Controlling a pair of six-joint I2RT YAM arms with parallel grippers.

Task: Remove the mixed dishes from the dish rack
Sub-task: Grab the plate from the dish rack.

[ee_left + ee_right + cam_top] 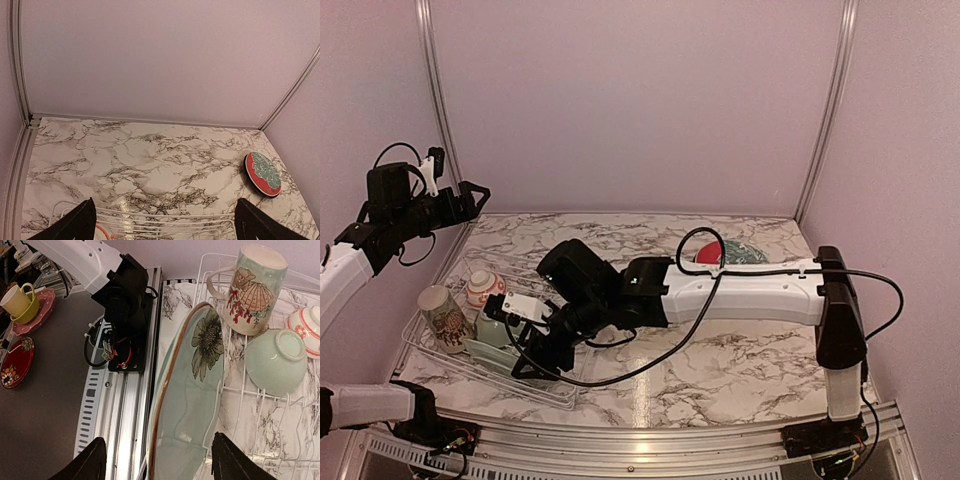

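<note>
You're straddling the green plate (195,390) with the right gripper (160,462) spread apart, risking a skewed pinch tipping it into the mug (255,290).

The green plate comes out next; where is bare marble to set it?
Bare marble runs from the dish rack to the back wall, right to the red-rimmed plate; also between the right arm and front rail. The rack is crowded.

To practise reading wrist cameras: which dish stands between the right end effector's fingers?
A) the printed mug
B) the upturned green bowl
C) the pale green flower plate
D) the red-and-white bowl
C: in the right wrist view the pale green flower plate stands on edge between the spread fingers of the right end effector.
</note>
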